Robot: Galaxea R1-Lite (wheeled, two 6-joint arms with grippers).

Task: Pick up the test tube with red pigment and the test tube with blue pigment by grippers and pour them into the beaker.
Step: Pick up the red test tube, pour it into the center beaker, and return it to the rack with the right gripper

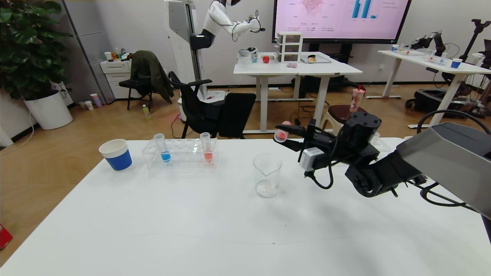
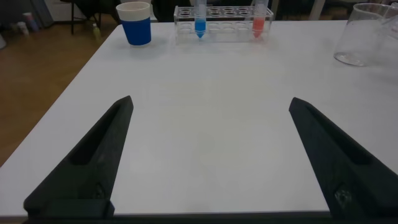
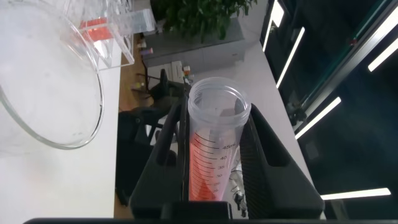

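Right gripper [image 1: 290, 136]: pinching test tube with red pigment [image 1: 282, 133], held tilted near horizontal, just above beaker [image 1: 267, 175] at its 1 o'clock.
Beaker: upright, bench [image 1: 191, 230] centre.
Test tube with blue pigment [image 1: 162, 147]: upright in clear rack [image 1: 180, 154], 10 o'clock of beaker; paler red tube [image 1: 206, 147] alongside.
Blue-banded cup [image 1: 116, 154]: 9 o'clock of rack.
Left gripper [image 2: 205, 162]: fingers spread, low over bare bench.

Beaker [image 3: 43, 74] cut off by right wrist frame edge; red tube's [image 3: 211, 149] bottom hidden between jaws.
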